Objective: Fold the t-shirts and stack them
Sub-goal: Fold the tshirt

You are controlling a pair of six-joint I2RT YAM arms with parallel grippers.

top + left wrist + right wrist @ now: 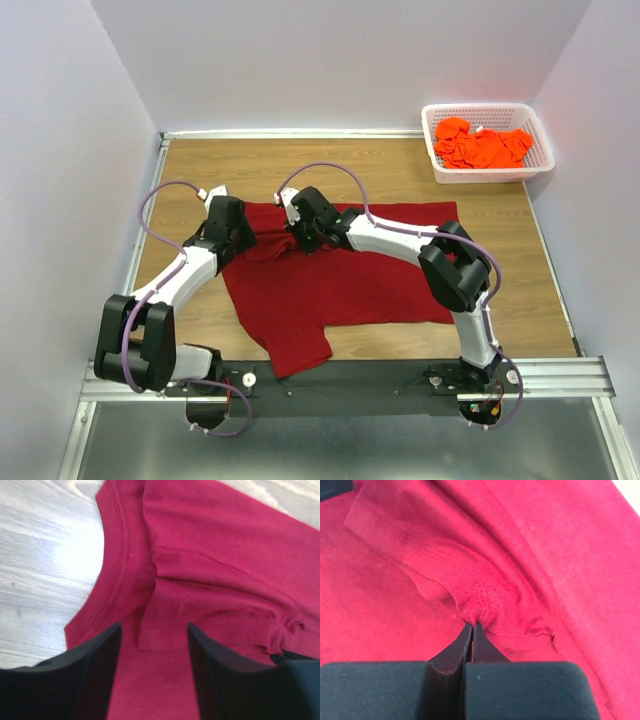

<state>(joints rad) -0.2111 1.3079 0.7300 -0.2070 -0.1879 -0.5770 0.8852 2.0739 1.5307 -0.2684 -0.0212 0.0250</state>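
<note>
A large maroon t-shirt (350, 285) lies spread on the wooden table, with one sleeve hanging toward the near edge. My right gripper (305, 238) is at the shirt's far left part. In the right wrist view it (472, 625) is shut on a bunched sleeve seam (480, 605) of the maroon t-shirt. My left gripper (240, 240) hovers beside it, over the cloth near the collar (117, 555). Its jaws (154, 627) stand open, with flat maroon cloth and a hem edge showing between the fingers. Several orange t-shirts (480, 145) lie heaped in the basket.
A white mesh basket (490, 175) stands at the table's far right corner. White walls close in the table on three sides. Bare wood (400, 170) shows behind the shirt and along the right side.
</note>
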